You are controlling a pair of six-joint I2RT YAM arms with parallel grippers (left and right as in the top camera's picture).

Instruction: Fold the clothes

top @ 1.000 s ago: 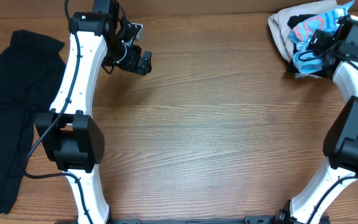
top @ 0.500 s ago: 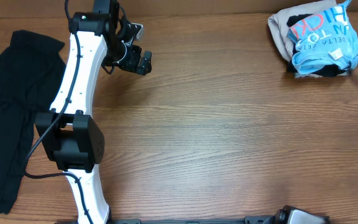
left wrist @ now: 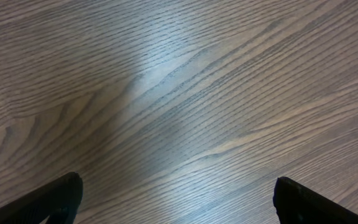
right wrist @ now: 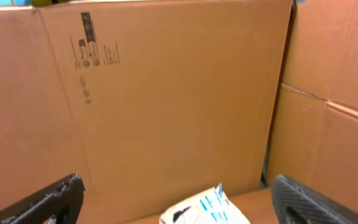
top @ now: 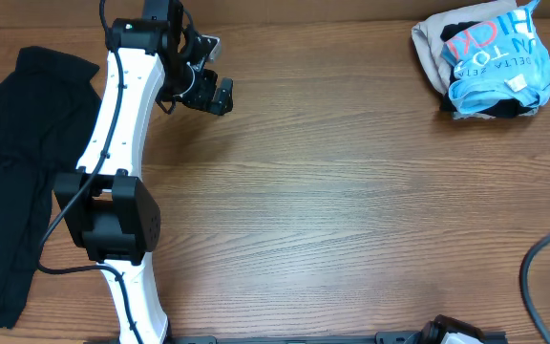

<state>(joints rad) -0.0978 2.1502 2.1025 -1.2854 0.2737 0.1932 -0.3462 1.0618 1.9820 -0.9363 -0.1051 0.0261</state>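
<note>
one wooden table [top: 351,191]. a black garment [top: 12,172] lies flat along its left edge. the blue t-shirt [top: 499,59] sits bunched at the far right corner. left gripper [top: 218,96] and right gripper [right wrist: 176,190] both gape wide, empty.

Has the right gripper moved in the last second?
Yes. The right gripper has pulled away from the light blue T-shirt, out of the overhead view.

T-shirt [top: 500,63] — perhaps "DELTA ZETA" lettering
</note>
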